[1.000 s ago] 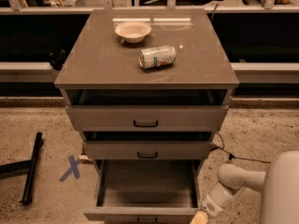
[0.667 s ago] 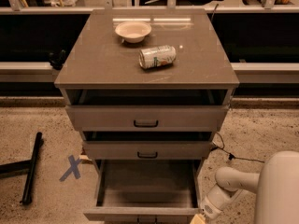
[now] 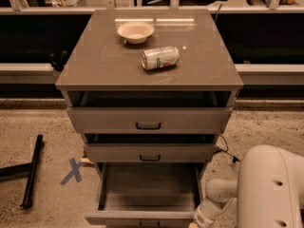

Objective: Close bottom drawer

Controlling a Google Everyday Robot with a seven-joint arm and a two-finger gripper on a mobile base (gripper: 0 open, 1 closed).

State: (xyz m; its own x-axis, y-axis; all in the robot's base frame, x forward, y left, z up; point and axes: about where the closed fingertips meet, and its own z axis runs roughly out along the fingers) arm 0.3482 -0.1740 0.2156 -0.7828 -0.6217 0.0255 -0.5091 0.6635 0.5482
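Gripper (image 3: 196, 221) sits low at the bottom edge of the camera view, at the end of the white arm (image 3: 218, 194) that reaches in from the right. It is shut but mostly cut off by the frame, so I cannot tell whether it touches anything.

Just to its left is the bottom drawer (image 3: 149, 186), pulled far out of the cabinet (image 3: 223, 106), with its plain grey inside bare. The front panel runs left to right along the bottom edge, and its right end lies next to the gripper. That is the relation that matters. The panel's long axis runs across the view, while the drawer slides away from the camera into the cabinet. My judgement is that the push should go straight back on the panel's outer face. A push nearer the middle than the right corner would be less likely to skew the drawer on its runners.

Above it, the middle drawer (image 3: 150, 152) and the top drawer (image 3: 148, 119) each stand a little open.

A blue tape cross (image 3: 73, 171) and a black bar (image 3: 32, 171) lie on the floor to the left.

On top of the cabinet, a can (image 3: 160, 58) lies on its side, and a pale bowl (image 3: 136, 32) stands just behind it.
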